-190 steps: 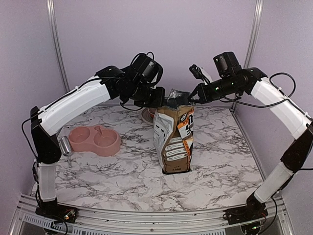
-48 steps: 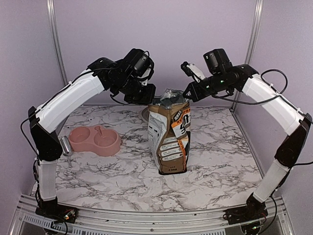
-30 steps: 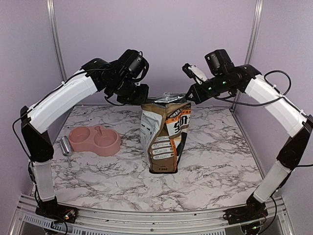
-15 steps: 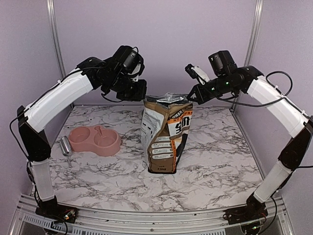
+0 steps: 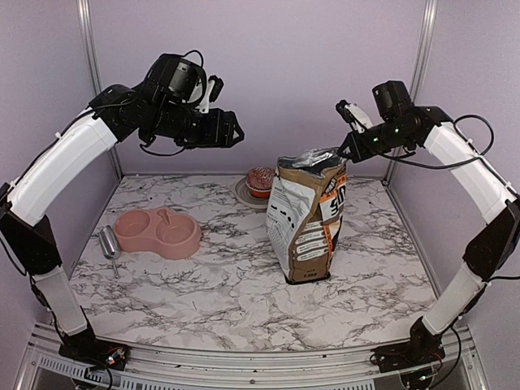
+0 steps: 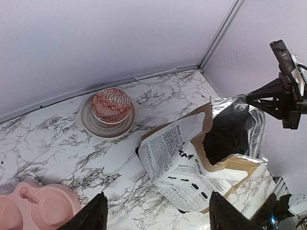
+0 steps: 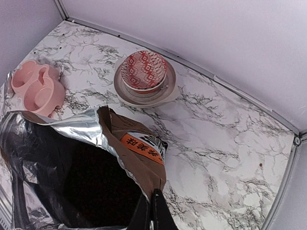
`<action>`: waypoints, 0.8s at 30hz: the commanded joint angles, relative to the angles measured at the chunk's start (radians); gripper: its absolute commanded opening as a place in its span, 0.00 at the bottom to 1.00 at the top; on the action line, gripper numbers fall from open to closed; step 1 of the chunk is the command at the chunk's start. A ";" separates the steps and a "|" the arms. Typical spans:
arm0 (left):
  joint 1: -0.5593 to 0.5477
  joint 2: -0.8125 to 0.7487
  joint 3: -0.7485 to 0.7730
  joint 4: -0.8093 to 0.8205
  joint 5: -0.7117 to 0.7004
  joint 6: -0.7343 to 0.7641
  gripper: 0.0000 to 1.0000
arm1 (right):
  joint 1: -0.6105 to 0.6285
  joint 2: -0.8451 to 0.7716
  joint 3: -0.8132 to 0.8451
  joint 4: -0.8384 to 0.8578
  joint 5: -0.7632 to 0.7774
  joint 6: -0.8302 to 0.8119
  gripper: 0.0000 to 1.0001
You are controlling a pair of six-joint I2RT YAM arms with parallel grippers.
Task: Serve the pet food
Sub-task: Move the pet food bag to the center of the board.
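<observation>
- The right gripper (image 5: 348,151) has its fingers pressed together on the top rim of the paper bag (image 5: 307,227), pinching the brown-and-foil edge at the bag's 1 o'clock corner in the top view.
- The bag stands upright on the marble table (image 5: 203,301), with its mouth pulled open and the silver lining showing.
- The pet food itself cannot be made out. The right wrist view looks straight into the bag's mouth and shows only darkness, with no separate pellets visible.
- The left gripper (image 5: 231,130) hangs in the air at the bag's 10 o'clock, well apart from it, with its fingers (image 6: 91,215) spread wide and nothing between them.
- A pink double bowl (image 5: 158,231) sits at the bag's 9 o'clock, and a metal scoop (image 5: 108,242) lies just beside its far left end.
- A small red-patterned dish (image 5: 261,180) rests on a plate (image 6: 86,117) at the bag's 11 o'clock, near the back wall.
</observation>
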 commanded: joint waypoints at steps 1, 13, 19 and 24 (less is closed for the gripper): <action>0.003 -0.115 -0.152 0.006 -0.160 0.017 0.80 | -0.083 -0.118 0.089 0.213 -0.048 -0.046 0.00; 0.081 -0.534 -0.812 -0.005 -0.454 -0.164 0.99 | -0.091 -0.112 0.019 0.322 -0.218 0.016 0.31; 0.148 -0.641 -0.983 -0.046 -0.454 -0.248 0.99 | -0.092 -0.138 -0.004 0.369 -0.199 0.052 0.60; 0.217 -0.683 -1.093 -0.052 -0.446 -0.309 0.99 | -0.091 -0.197 -0.057 0.452 -0.194 0.082 0.67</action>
